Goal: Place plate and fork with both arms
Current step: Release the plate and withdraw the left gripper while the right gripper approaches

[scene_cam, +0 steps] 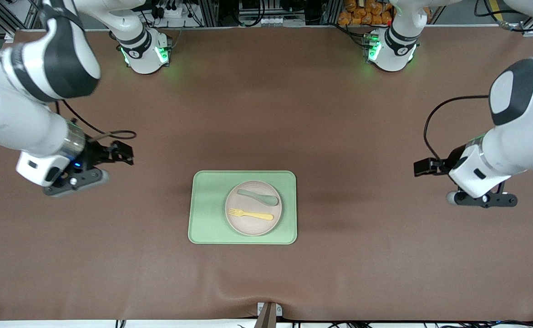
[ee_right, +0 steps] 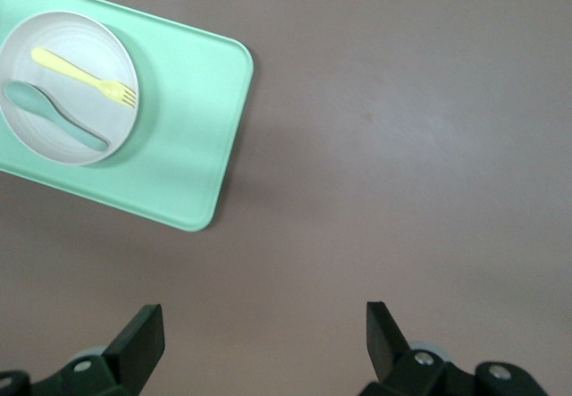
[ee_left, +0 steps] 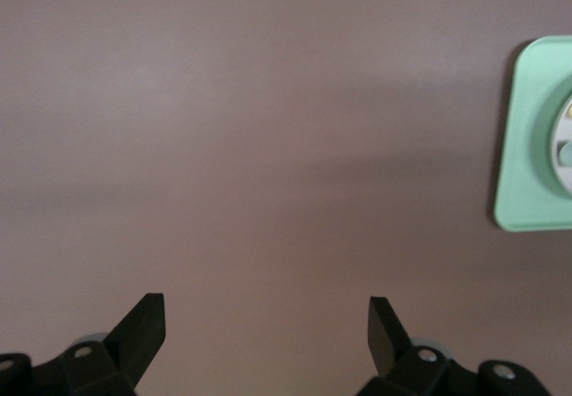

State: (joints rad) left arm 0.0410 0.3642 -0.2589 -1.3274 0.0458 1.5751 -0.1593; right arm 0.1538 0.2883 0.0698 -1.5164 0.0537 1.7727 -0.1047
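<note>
Both arms' fingers spread, empty | pale-yellow fork on cream round plate

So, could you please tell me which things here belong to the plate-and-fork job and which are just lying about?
Part of the job:
- plate, on the tray
- fork, lying on the plate
- left gripper, open over bare table
- right gripper, open over bare table

Just lying about:
- spoon, on the plate beside the fork
- tray, under the plate

The front camera looks down from high across the table. Both wrist cameras look down from above, and all views share the green tray.
</note>
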